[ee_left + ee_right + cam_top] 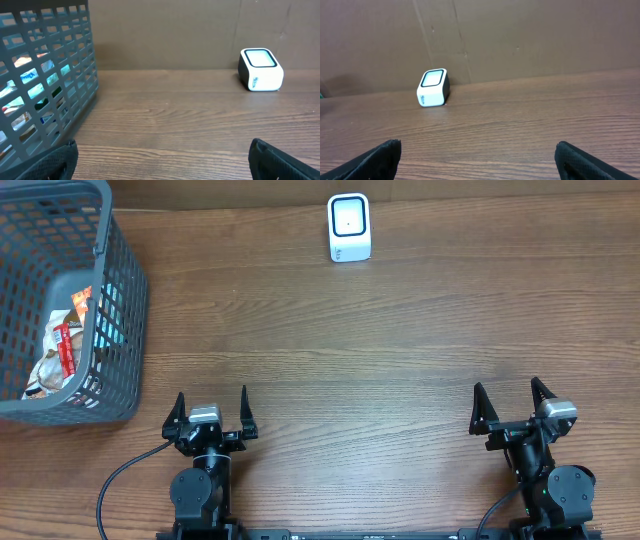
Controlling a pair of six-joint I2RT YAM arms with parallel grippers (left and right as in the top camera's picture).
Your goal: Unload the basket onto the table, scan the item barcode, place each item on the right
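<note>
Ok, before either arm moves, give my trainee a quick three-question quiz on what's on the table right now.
1. True or false: the left gripper holds one of the packets from the basket.
2. Where does the scanner stand? A) inside the basket; B) on the far side, roughly midway between the arms; C) at the near edge by the arm bases.
3. Fill in: the right gripper has its jaws ___.

Key: 1 false; 2 B; 3 open.
</note>
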